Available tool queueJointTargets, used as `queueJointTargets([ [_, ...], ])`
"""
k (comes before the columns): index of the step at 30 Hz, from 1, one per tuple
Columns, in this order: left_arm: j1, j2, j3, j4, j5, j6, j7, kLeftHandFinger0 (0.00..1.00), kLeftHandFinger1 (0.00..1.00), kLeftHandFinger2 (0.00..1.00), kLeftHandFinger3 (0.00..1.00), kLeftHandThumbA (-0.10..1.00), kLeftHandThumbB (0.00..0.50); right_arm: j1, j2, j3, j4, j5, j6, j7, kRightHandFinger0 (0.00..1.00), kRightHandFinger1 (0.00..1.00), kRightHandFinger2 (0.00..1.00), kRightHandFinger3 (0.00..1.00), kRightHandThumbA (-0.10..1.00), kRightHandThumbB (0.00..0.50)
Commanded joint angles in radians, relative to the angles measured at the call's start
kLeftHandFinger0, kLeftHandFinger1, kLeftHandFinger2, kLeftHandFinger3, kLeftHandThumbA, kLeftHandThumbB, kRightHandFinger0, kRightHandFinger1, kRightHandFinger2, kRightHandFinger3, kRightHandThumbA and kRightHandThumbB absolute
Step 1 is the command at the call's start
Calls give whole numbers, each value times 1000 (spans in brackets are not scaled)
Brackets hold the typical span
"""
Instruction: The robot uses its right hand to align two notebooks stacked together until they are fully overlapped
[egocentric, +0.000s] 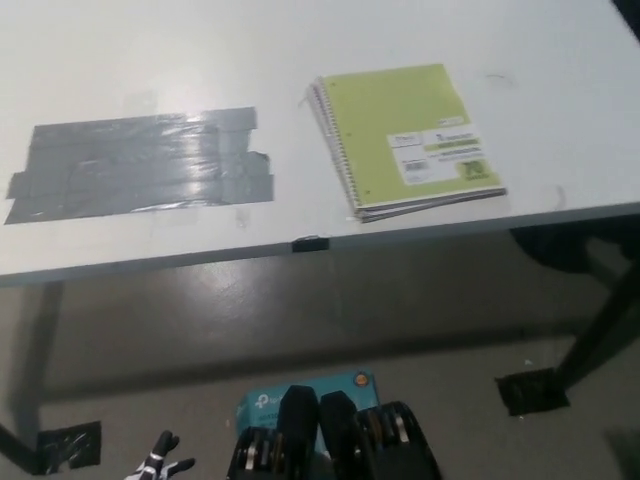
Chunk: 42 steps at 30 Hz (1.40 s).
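Though stacked, notebooks (405, 140) slightly askew.

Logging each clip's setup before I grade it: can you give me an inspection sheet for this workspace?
Surface: white tabletop; grey duct-tape patch stuck on its left part.
Job's things: green spiral-bound notebook on a second notebook, only page edges showing; stack near front edge, slightly turned.
Clutter: small black tab on front edge.
Hands: white left hand low at bottom left, only its tip visible; right hand not in view.
Cables: nothing seen.
Surroundings: grey floor, teal box, black table leg.
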Motion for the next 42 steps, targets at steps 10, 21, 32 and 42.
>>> queueJointTargets([
  [10, -7, 6, 43, -29, -15, 0, -11, 667, 732, 921, 1000, 1000, 500, -139, -36, -20, 273, 483, 104, 413, 964, 960, 1000, 1000, 626, 112],
  [21, 31, 33, 17, -41, -6, -9, -41, 657, 735, 913, 1000, 1000, 500, -82, -130, 115, 95, 444, 363, 732, 1000, 1000, 1000, 1000, 721, 114],
  [32, 22, 33, 82, -20, -38, 21, -16, 827, 959, 1000, 1000, 1000, 500, -59, 30, -36, 114, 576, 85, 406, 1000, 1000, 1000, 1000, 641, 122],
  [42, 22, -20, 209, 15, -138, 2, -31, 896, 1000, 1000, 1000, 1000, 367, -91, 205, -181, 140, 722, 53, 291, 1000, 1000, 1000, 1000, 869, 146],
])
